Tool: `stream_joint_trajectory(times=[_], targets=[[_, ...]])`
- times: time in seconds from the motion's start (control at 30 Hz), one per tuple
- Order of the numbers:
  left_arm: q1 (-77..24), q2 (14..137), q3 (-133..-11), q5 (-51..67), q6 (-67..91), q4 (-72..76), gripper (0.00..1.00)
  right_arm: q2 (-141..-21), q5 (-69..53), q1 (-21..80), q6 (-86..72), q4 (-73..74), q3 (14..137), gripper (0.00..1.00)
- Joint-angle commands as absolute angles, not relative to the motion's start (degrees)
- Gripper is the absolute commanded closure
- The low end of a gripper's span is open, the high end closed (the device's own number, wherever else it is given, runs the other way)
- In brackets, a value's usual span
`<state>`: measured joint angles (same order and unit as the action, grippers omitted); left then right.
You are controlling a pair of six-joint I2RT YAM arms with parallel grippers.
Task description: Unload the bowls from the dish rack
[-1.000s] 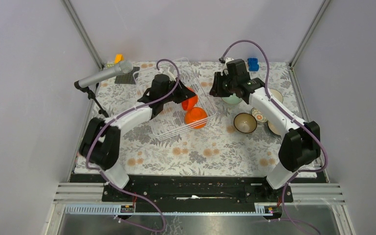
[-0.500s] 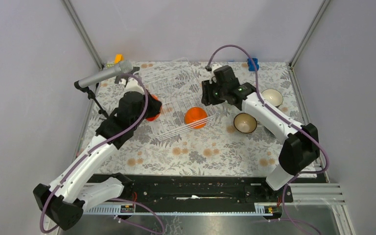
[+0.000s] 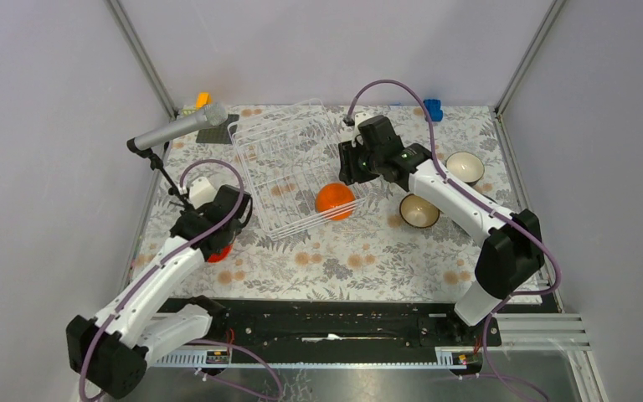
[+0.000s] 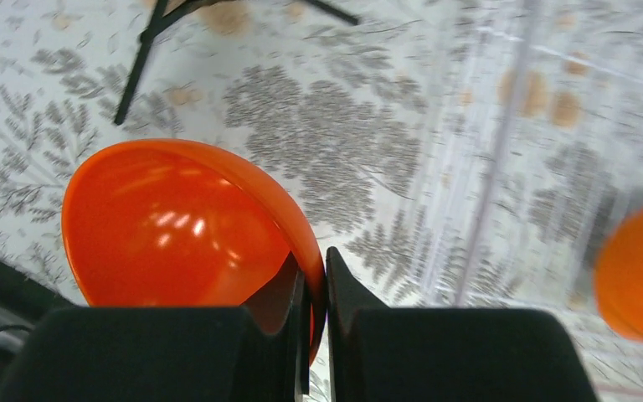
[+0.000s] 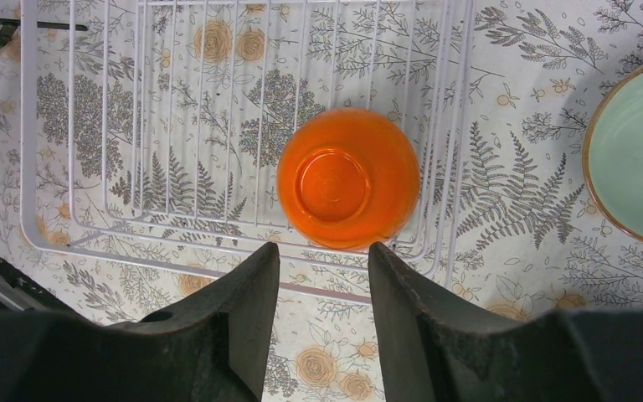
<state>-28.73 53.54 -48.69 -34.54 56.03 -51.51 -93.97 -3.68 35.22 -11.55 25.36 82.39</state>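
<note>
Left pincer [image 4: 316, 285] squeezed tight on the rim of an orange bowl [image 4: 176, 226], outside the rack [image 3: 278, 163], at its 8 o'clock, over the flowery bench [image 3: 343, 260]. Second orange bowl [image 5: 348, 177] upside down inside the rack, in the 4 o'clock corner. Right pincer [image 5: 322, 276] part open just above it, holding nothing. Near bowl [image 3: 419, 210] and far bowl [image 3: 465, 167] upright on the bench at the rack's 3 o'clock.

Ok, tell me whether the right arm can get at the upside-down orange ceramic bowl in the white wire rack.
Probably yes: the right gripper hangs open above the upside-down orange ceramic bowl, nothing lies between, and the white wire rack is open-topped.
</note>
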Motion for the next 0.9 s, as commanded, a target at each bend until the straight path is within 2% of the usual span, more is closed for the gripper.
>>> stream_joint_trajectory(times=[0.0, 0.47, 0.6, 0.87], targets=[[-24.59, 56.47, -45.03, -34.87, 58.4, -47.99, 1.0, -94.46, -3.69, 36.08, -11.61, 23.99, 83.15, 0.49], [-23.72, 71.83, -44.17, -31.36, 58.43, -32.89, 1.0, -100.34, -3.84, 38.75, -12.46, 22.24, 84.69, 0.5], [-23.65, 75.47, -45.56, -28.67, 55.96, -29.11, 1.0, -105.5, 0.38, 40.21, -12.15, 25.21, 88.91, 0.51], [-23.73, 78.97, -47.73, -23.26, 53.85, -23.47, 1.0, -111.32, 13.71, 40.26, -14.19, 29.8, 93.34, 0.58]])
